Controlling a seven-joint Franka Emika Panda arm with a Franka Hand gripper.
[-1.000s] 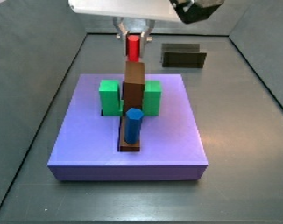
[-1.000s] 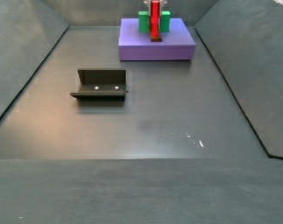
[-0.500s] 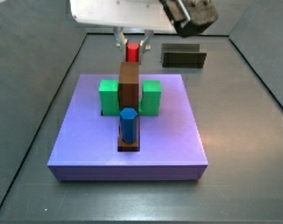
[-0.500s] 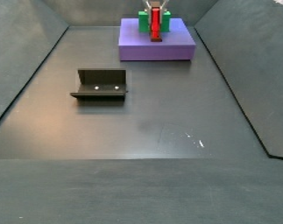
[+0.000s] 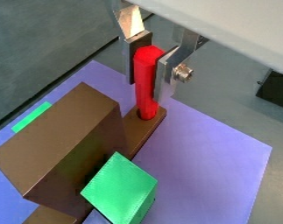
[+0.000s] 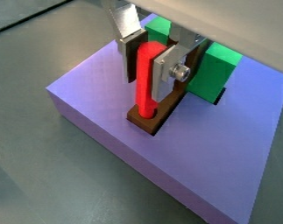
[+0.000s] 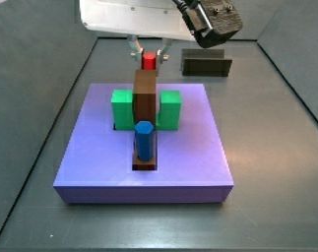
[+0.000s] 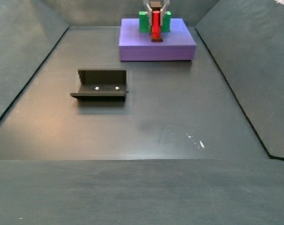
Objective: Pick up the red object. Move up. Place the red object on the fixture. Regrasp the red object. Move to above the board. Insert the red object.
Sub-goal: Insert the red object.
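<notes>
The red object (image 5: 145,87) stands upright between my gripper's (image 5: 150,59) fingers (image 5: 171,68), which are shut on its upper part. Its lower end sits in a hole of the brown base strip (image 5: 146,125) on the lavender board (image 5: 220,166). The other wrist view shows the same: red object (image 6: 144,87), gripper (image 6: 147,63), board (image 6: 96,105). In a side view the gripper (image 7: 150,51) is low behind the brown bar (image 7: 150,94), with only the red top (image 7: 150,61) showing. The fixture (image 7: 208,65) stands empty off the board, and also shows in a side view (image 8: 100,84).
On the board (image 7: 148,162) stand two green blocks (image 7: 123,109) (image 7: 170,109) beside the brown bar, and a blue peg (image 7: 146,141) in front of it. Grey walls enclose the dark floor (image 8: 144,132). The board (image 8: 156,48) lies at the far end.
My gripper has come down with the red object. The peg has sunk behind the brown bar, and less red shows above it than one second ago.
</notes>
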